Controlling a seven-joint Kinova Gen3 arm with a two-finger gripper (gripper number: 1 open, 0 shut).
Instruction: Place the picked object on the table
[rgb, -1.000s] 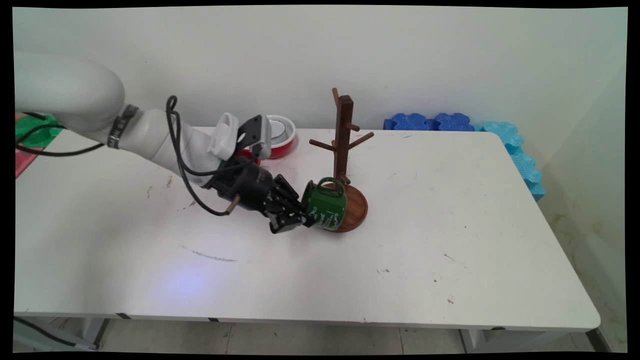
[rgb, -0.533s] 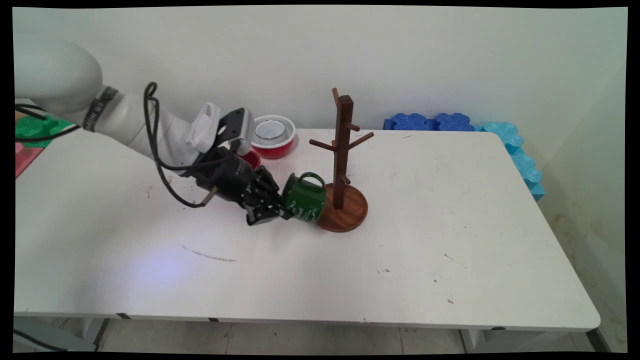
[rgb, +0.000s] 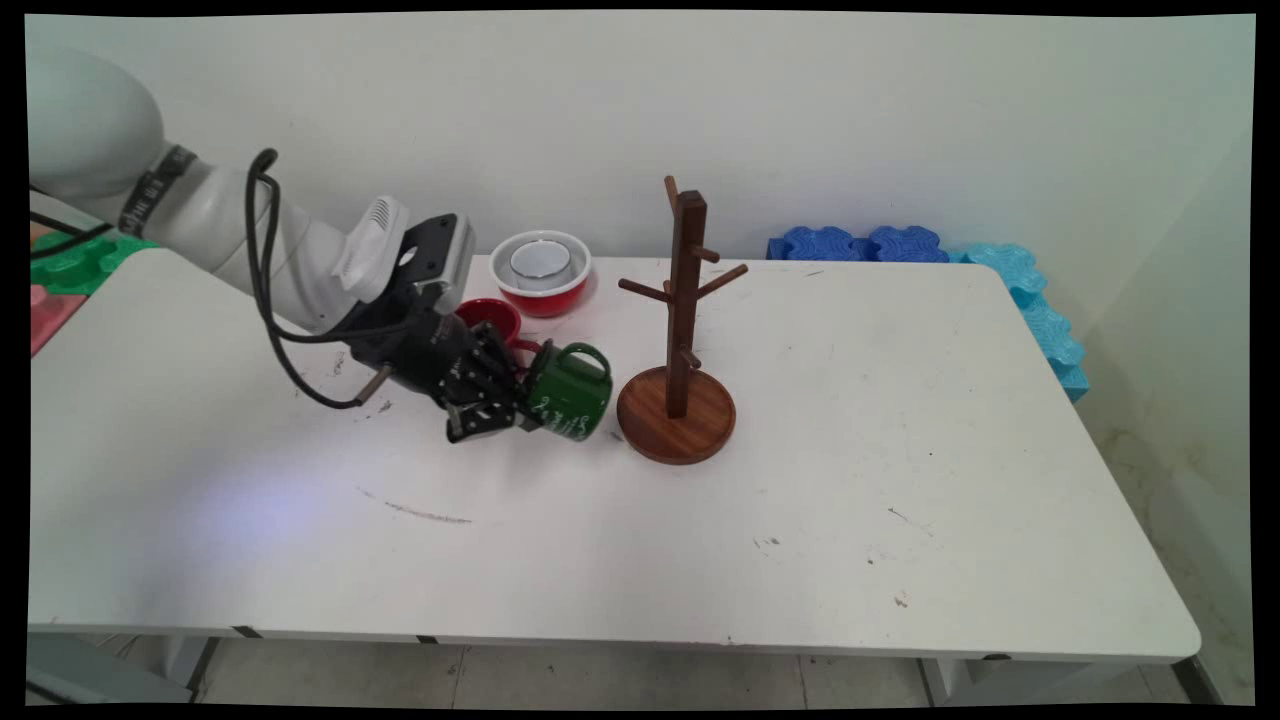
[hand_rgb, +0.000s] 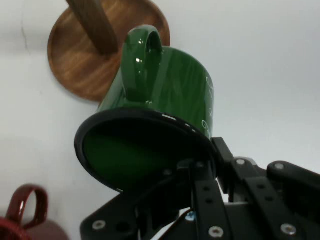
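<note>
My gripper (rgb: 522, 412) is shut on the rim of a green mug (rgb: 570, 393) with white lettering, held on its side with the handle up, well above the table. In the hand view the green mug (hand_rgb: 165, 100) fills the middle, its dark opening toward the camera, and one finger (hand_rgb: 200, 185) reaches inside the rim. A wooden mug tree (rgb: 682, 330) with a round base (hand_rgb: 75, 55) stands just right of the mug, apart from it. A red mug (rgb: 492, 318) sits behind the gripper; its handle (hand_rgb: 27, 205) shows at the hand view's bottom left.
A red bowl (rgb: 543, 268) with a white inside stands near the table's back edge. Blue foam blocks (rgb: 870, 243) lie beyond the far right corner, green and red ones (rgb: 60, 265) at the left edge. The table's right edge (rgb: 1120, 450) is far from the gripper.
The gripper has carried the green mug leftward and slightly back, off the mug tree's base. The whole bowl is now uncovered, the red mug only partly.
</note>
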